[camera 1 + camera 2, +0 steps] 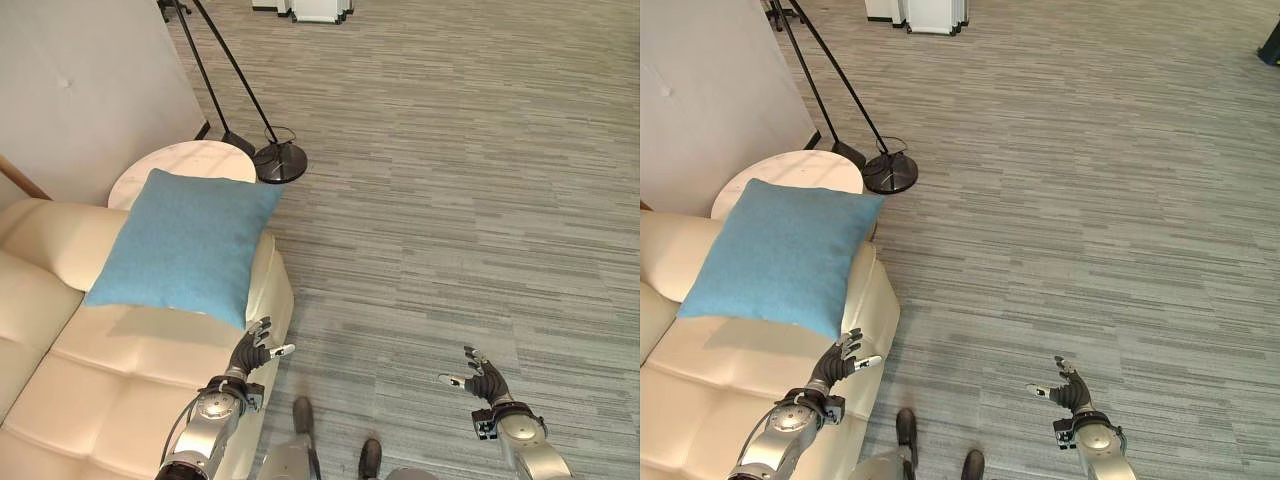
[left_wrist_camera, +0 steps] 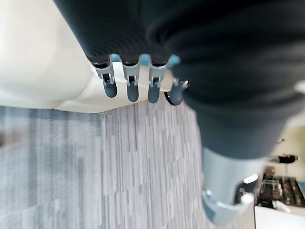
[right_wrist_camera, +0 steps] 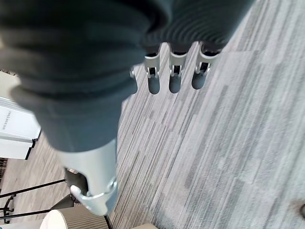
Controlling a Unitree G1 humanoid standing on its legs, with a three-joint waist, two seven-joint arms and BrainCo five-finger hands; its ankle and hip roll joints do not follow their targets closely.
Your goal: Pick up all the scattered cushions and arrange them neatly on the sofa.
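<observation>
1 blue cushion [image 1: 180, 245] is lying askew across the sofa [image 1: 90, 390] arm, while the left hand [image 1: 250, 352] and right hand [image 1: 484, 380] are held empty, fingers spread loose.

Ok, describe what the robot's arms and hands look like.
Both arms are silver-grey metal. The left hand and right hand have a dark ribbed cover over the back and wrist, and silver fingers with dark tips, plus a separate thumb.

Both arms are reaching forward low, left hand [image 1: 250, 352] and right hand [image 1: 484, 381] hanging open, holding nothing
</observation>
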